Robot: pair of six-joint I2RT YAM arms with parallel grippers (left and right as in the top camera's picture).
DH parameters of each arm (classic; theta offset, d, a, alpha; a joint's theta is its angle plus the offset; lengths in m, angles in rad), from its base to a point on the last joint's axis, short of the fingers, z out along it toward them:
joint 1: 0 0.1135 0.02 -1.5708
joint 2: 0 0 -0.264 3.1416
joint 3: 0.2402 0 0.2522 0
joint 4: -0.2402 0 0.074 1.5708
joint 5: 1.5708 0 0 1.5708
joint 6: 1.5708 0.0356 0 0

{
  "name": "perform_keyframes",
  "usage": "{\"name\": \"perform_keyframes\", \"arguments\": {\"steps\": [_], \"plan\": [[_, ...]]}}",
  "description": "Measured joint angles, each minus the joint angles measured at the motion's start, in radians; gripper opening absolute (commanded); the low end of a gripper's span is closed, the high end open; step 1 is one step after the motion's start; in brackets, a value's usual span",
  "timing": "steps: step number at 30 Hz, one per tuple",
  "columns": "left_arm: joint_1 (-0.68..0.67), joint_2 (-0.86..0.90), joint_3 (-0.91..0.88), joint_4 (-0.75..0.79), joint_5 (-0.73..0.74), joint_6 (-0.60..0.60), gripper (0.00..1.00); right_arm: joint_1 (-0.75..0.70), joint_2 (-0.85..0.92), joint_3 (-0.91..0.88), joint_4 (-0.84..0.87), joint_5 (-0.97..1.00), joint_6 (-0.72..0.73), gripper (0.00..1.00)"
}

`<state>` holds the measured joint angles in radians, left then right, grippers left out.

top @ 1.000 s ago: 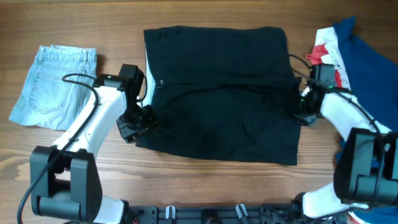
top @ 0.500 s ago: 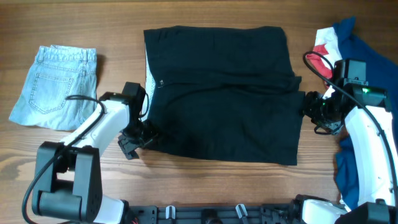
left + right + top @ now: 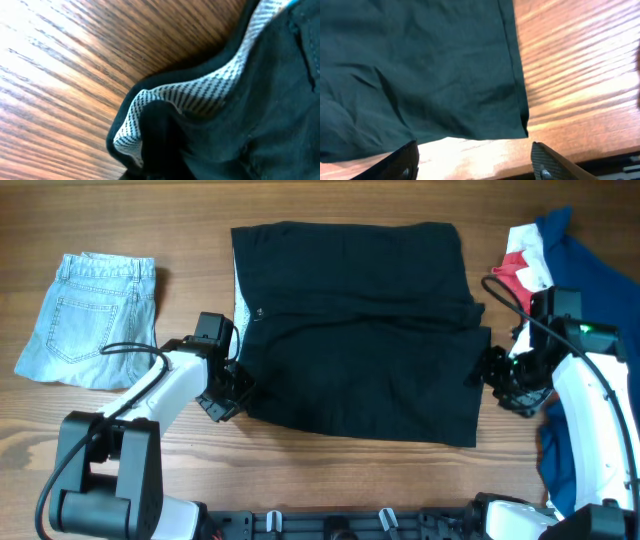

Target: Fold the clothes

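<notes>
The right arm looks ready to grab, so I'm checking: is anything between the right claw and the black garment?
Nothing visible. The open right claw is at the black garment's right edge, with only bare table around that corner.

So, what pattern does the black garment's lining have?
Lining of the garment: white mesh with dark dots; best in left wrist view.

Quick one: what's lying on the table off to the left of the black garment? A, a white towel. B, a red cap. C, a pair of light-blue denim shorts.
C: the light-blue denim shorts lie flat at the left side, back pockets facing up, clearly apart from the black garment.
</notes>
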<state>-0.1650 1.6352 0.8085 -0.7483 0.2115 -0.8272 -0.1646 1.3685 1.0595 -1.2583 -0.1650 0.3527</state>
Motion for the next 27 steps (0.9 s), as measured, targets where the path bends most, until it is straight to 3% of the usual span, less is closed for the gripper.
{"name": "perform_keyframes", "arguments": {"steps": [7, 13, 21, 23, 24, 27], "plan": [[0.000, 0.001, 0.002, -0.095, -0.002, 0.015, 0.04, 0.000, 0.000, -0.181, 0.033, -0.058, 0.062, 0.72], [0.000, 0.001, 0.000, -0.105, -0.002, 0.040, 0.04, 0.000, 0.000, -0.336, 0.098, -0.153, 0.112, 0.76], [0.000, 0.001, 0.000, -0.105, -0.002, 0.057, 0.04, 0.000, -0.001, -0.449, 0.211, -0.176, 0.209, 0.73], [0.000, 0.001, 0.000, -0.108, -0.003, 0.065, 0.04, 0.000, -0.001, -0.467, 0.282, -0.175, 0.252, 0.65], [0.000, 0.001, 0.000, -0.111, -0.003, 0.067, 0.04, 0.000, -0.001, -0.474, 0.314, -0.170, 0.276, 0.57], [0.000, 0.002, -0.001, -0.126, -0.005, 0.068, 0.04, 0.000, -0.001, -0.478, 0.373, -0.143, 0.327, 0.04]]}}
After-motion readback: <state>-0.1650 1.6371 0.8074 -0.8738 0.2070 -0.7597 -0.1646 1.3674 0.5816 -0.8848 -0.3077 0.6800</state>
